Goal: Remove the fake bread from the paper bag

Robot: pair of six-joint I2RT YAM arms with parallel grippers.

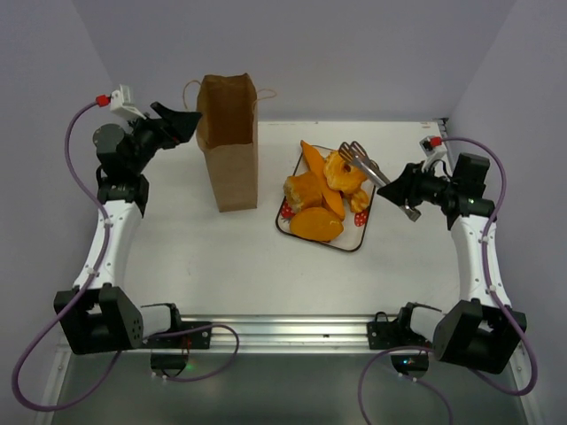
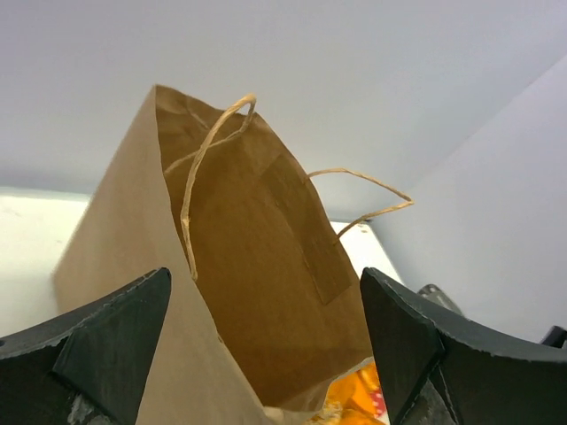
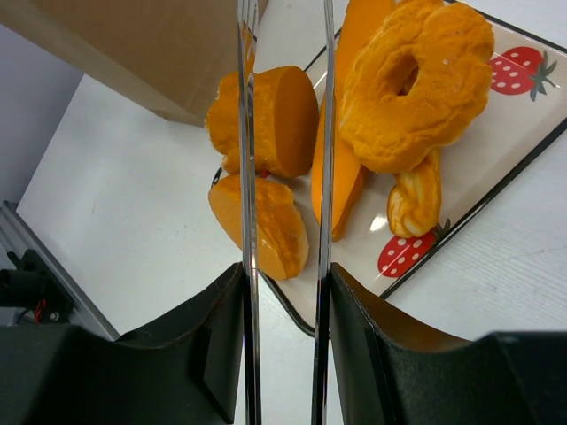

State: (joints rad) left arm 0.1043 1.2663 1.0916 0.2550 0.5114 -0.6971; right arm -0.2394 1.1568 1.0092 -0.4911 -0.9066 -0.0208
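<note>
Top external: left gripper (image 1: 188,124), jaws apart, beside paper bag (image 1: 232,159) at 11 o'clock, right gripper (image 1: 391,190) clamped on tongs (image 1: 363,161); unheld bag may topple if nudged.

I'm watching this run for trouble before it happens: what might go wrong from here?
1. The paper bag stands upright and unheld, with the open left gripper close to its top edge; a nudge might tip it.
2. Its string handles hang loose near that gripper and might snag.
3. The fake bread lies heaped on the tray; the tongs in the right gripper, poised over it, might knock a piece off.
</note>
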